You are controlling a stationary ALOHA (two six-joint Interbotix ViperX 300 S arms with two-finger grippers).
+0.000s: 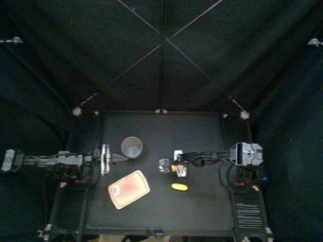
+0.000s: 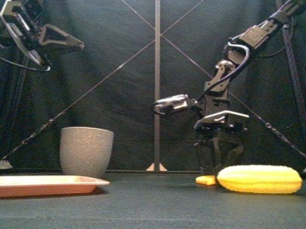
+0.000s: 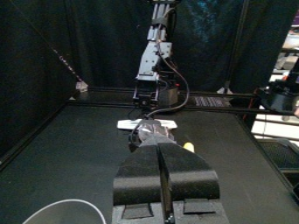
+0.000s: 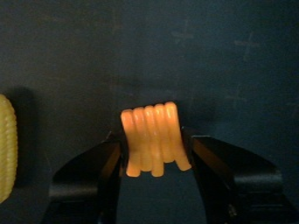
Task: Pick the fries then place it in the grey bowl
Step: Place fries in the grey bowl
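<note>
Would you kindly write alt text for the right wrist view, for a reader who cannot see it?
A bundle of orange toy fries lies on the black table in the right gripper, whose two black jaws are closed against its sides. A yellow corn cob is partly in view, apart from the fries.

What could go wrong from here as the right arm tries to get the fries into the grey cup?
1. The fries stick out beyond the right pincer around them, so an off-centre grip might let them tilt or slip on lifting.
2. The toy corn cob lies close beside them and could be nudged.
3. The tall grey cup stands across the table; a low carry might clip its rim.
</note>
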